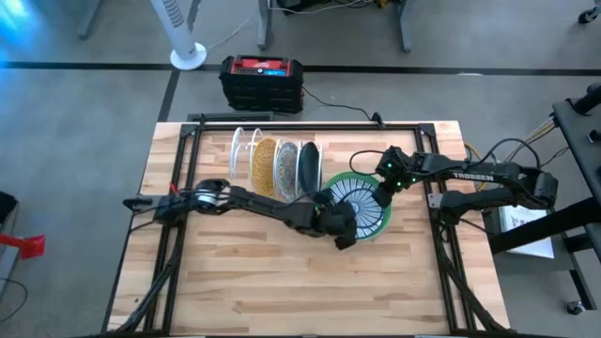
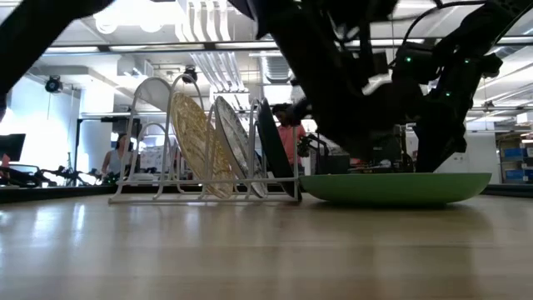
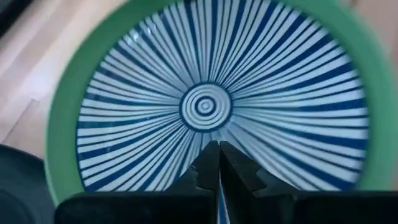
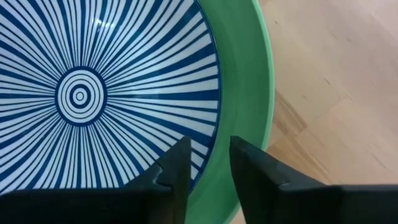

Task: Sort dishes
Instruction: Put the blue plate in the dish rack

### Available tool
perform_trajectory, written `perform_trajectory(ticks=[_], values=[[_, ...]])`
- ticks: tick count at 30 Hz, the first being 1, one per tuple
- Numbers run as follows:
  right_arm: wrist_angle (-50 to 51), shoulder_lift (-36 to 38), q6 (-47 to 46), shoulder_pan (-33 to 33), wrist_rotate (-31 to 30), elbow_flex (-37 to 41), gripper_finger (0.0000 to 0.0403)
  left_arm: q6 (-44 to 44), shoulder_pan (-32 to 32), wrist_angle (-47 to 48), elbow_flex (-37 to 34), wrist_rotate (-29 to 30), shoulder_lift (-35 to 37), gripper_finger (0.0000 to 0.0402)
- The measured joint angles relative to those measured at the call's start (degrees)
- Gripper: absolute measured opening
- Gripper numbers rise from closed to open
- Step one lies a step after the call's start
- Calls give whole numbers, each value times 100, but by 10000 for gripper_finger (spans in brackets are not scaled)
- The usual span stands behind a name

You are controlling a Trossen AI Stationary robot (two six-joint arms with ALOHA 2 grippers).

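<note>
Table (image 1: 282, 291) bare in front | left gripper (image 3: 217, 165) shut above striped plate (image 1: 357, 202) | right gripper (image 4: 208, 162) released over green plate (image 1: 383, 218) rim

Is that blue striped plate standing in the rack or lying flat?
Lying flat: the blue striped plate rests inside the green plate, beside the rack.

The high view looks straight down on the whole table (image 1: 282, 291). The low view looks level across it into the room. Each wrist view looks steeply down, close past its fingers, at the striped plate (image 3: 205, 106), which both share.
</note>
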State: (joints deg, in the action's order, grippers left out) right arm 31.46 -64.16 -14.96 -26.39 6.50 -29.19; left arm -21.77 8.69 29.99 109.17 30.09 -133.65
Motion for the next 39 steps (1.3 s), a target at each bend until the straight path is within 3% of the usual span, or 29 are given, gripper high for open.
perform_trajectory(ticks=[7,16,39], values=[[-47,0,-67,0,2,45,142,42,-209,1315,1194,-81,-904,0],[-319,-9,-251,-2,170,233,152,173,-232,1990,2505,-39,-1662,0],[-2201,4,-976,-13,407,1272,92,25,-236,1570,2450,-85,-1713,0]])
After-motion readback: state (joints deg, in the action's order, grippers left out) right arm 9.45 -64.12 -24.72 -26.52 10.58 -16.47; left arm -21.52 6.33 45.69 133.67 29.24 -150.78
